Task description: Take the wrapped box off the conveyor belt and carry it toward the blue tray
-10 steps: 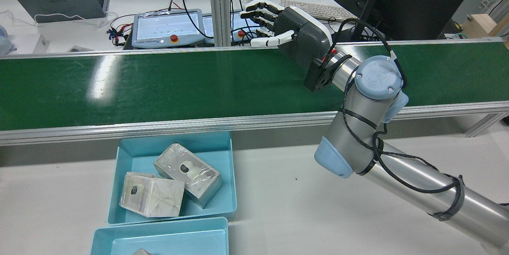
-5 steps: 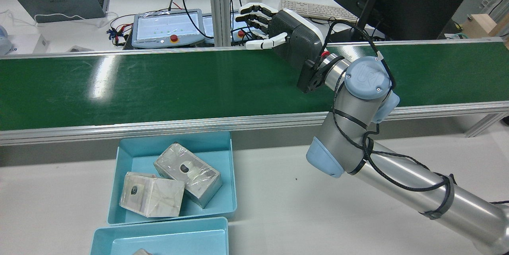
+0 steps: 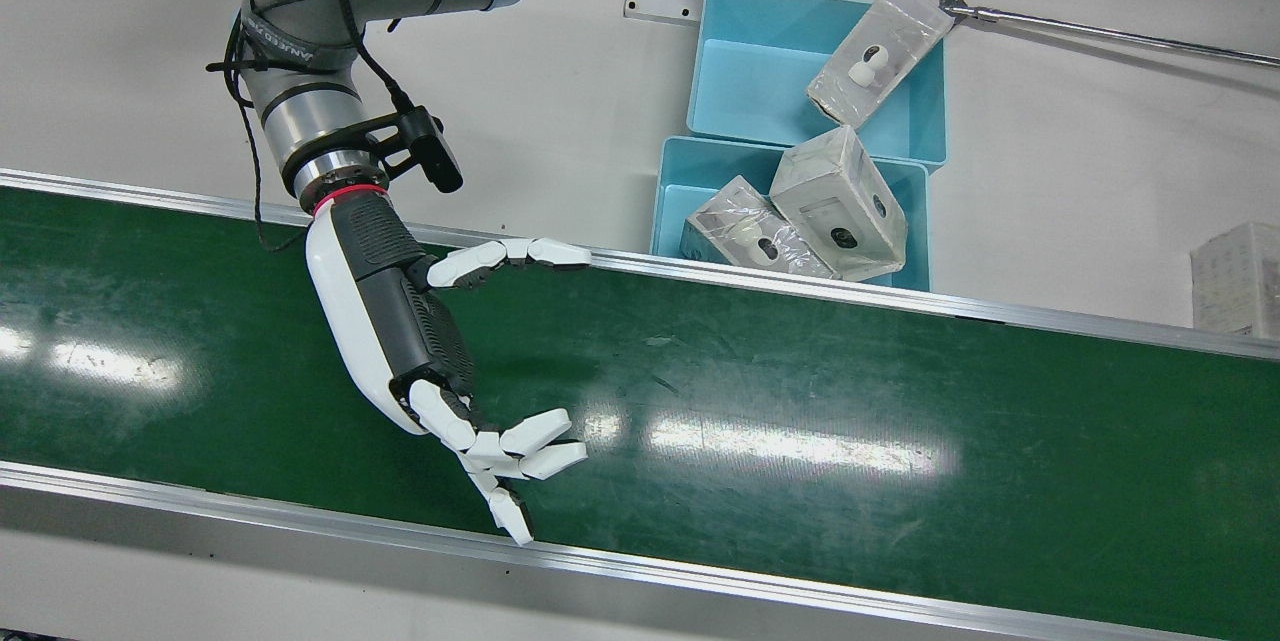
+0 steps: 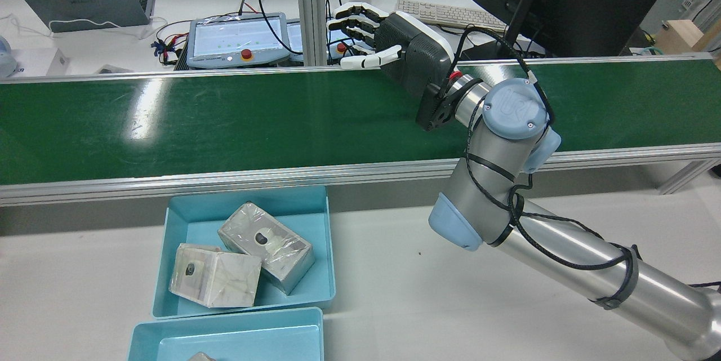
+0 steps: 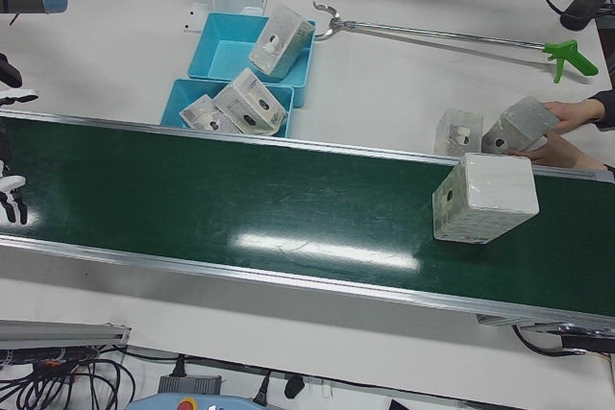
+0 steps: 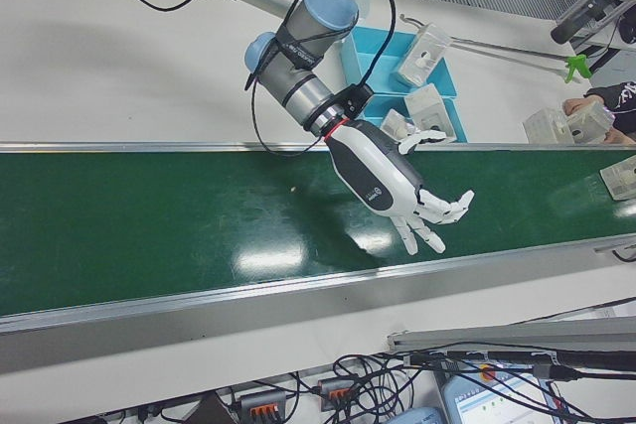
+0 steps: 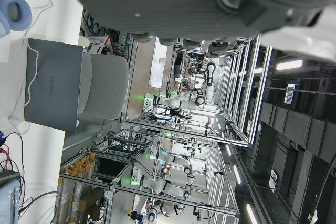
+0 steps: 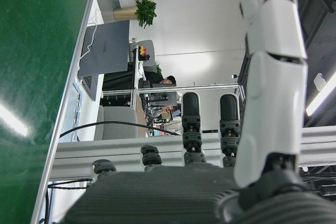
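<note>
The wrapped box (image 5: 485, 197) rides on the green conveyor belt (image 5: 288, 199) at the left-front view's right end; its edge also shows as a wrapped box (image 6: 621, 176). My right hand (image 3: 420, 341) hovers over the belt far from it, open, fingers spread, nothing in it. The same right hand (image 4: 394, 45) reaches across to the belt's far rail, and its fingertips (image 5: 12, 204) peek in at the left edge. The blue tray (image 4: 248, 197) sits beside the belt and holds two wrapped boxes (image 4: 265, 245). Only the left hand's palm (image 7: 173, 3) shows.
A second blue tray (image 3: 720, 51) lies behind the first, with a wrapped box (image 3: 880, 51) in it and a long grabber tool (image 5: 442, 36) beside it. A person's hands (image 5: 567, 122) hold more boxes beside the belt's end.
My right hand and arm have slid a little to the left along the belt in the rear view, still open. The boxes in the tray have not moved.
</note>
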`<state>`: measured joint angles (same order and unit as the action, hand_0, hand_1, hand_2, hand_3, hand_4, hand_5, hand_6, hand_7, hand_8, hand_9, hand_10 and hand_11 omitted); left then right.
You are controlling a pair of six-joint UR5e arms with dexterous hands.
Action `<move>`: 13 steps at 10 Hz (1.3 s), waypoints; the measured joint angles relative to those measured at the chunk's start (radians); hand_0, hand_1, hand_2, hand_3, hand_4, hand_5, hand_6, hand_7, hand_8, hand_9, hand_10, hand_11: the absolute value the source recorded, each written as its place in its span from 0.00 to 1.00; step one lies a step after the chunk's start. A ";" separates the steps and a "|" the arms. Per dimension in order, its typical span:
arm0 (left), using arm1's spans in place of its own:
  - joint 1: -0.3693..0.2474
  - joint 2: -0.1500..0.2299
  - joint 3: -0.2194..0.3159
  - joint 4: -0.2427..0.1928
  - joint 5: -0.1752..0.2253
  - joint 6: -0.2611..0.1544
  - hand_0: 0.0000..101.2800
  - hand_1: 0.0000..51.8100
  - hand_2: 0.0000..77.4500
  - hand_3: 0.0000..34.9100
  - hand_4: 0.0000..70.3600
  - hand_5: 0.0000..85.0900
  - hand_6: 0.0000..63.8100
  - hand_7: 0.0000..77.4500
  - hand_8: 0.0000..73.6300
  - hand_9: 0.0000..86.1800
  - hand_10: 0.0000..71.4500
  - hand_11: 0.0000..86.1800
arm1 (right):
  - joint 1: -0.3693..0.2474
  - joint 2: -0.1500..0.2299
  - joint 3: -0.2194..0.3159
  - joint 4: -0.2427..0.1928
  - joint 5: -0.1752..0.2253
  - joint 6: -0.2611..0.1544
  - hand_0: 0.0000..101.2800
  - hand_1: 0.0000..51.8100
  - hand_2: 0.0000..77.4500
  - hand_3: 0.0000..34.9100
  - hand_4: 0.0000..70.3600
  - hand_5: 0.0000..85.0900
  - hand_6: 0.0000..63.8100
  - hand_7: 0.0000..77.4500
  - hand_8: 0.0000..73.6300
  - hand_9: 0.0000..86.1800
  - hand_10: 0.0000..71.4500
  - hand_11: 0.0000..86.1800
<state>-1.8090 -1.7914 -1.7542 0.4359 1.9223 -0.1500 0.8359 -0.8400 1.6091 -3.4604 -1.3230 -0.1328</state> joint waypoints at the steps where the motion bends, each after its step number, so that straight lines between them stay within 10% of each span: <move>1: 0.000 0.000 0.000 0.000 0.000 0.000 0.00 0.00 0.01 0.00 0.00 0.01 0.00 0.00 0.00 0.00 0.01 0.00 | -0.002 0.000 0.000 0.001 0.000 0.000 0.47 0.25 0.23 0.66 0.16 0.44 0.13 0.39 0.02 0.09 0.00 0.02; 13: 0.000 0.000 0.000 0.000 0.000 0.000 0.00 0.00 0.01 0.00 0.00 0.01 0.00 0.00 0.00 0.00 0.01 0.00 | -0.017 -0.002 0.013 0.001 0.032 -0.003 0.49 0.37 0.29 0.67 0.19 0.46 0.14 0.40 0.00 0.09 0.00 0.02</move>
<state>-1.8089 -1.7914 -1.7541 0.4359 1.9223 -0.1500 0.8191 -0.8423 1.6219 -3.4591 -1.2911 -0.1360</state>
